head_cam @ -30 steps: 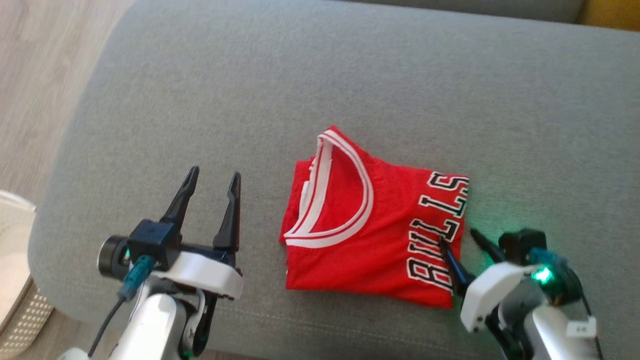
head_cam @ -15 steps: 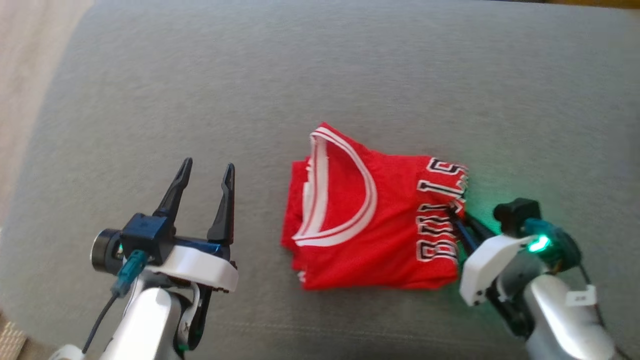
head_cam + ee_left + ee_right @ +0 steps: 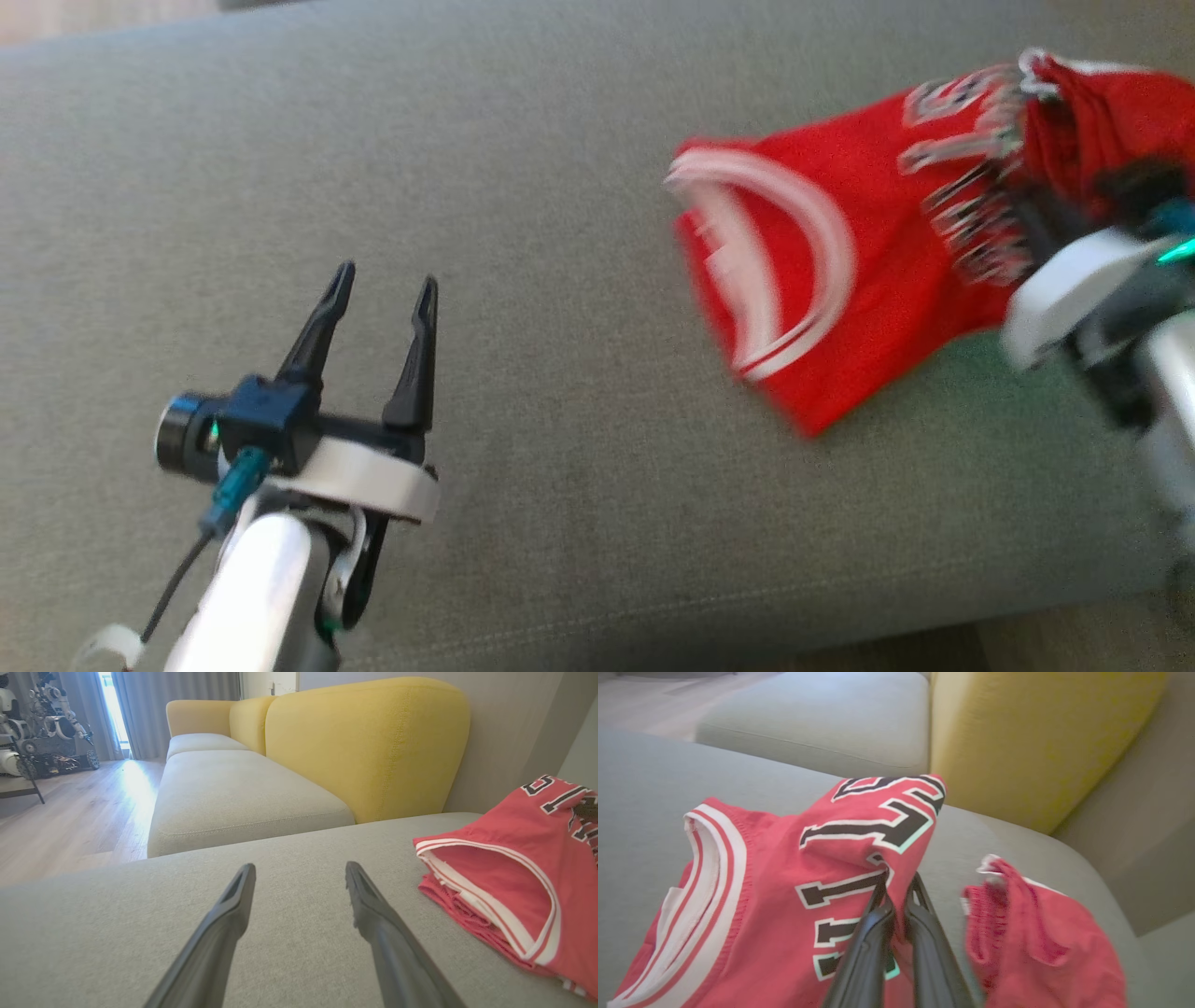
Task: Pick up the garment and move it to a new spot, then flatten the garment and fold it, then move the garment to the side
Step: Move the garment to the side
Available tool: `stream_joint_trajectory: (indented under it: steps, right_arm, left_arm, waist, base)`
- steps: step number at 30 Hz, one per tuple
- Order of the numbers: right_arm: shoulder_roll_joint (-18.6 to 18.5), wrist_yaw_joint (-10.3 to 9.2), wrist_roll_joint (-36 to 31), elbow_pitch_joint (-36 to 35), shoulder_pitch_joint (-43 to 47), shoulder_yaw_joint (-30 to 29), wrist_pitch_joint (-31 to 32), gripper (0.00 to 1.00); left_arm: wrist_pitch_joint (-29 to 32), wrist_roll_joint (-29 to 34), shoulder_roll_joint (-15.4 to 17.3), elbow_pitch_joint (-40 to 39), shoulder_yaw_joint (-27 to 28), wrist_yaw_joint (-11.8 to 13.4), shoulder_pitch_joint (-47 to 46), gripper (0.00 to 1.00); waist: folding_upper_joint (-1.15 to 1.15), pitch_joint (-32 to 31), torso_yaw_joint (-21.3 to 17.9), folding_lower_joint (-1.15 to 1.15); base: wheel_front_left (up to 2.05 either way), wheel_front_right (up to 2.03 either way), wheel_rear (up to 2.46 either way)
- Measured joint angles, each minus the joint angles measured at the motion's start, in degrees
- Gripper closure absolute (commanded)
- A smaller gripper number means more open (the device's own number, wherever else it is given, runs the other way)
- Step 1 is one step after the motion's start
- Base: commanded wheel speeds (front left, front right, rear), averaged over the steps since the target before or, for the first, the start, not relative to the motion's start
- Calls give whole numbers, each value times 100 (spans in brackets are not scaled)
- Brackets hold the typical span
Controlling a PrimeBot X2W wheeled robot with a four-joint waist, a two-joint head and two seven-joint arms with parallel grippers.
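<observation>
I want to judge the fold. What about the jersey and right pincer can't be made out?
Head view: motion blur smears the jersey, so its lettering is unreadable.
Right wrist view: the right pincer has its tips buried in cloth; the bottom edge cuts the jersey.
Left wrist view: the right edge cuts off the jersey.

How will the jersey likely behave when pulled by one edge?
Probably floppy: the jersey drapes around the shut right gripper. Likely light, since one pinch raises its edge. Its folds may slip apart; the layers look loose.
</observation>
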Motion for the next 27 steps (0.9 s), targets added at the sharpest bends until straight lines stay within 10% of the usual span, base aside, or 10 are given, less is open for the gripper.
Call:
stream_joint_trajectory:
  steps: [22, 26, 27]
  right_arm:
    - [-1066, 0, 449, 424, -880, -1452, -81, 99]
    - [-981, 0, 448, 380, -879, -1628, -70, 0]
    - [-932, 0, 446, 348, -879, -1719, -46, 0]
  left_arm:
    - [66, 102, 159, -170, -159, -91, -612, 0]
    - [66, 102, 170, -164, -166, -101, -790, 0]
    - [66, 102, 175, -164, -167, -101, -823, 0]
  waist:
    - [0, 1232, -282, 1]
    - [0, 1331, -343, 1]
    - [0, 1340, -356, 1]
  base:
    - [0, 0, 0]
    - [0, 0, 0]
    - [0, 0, 0]
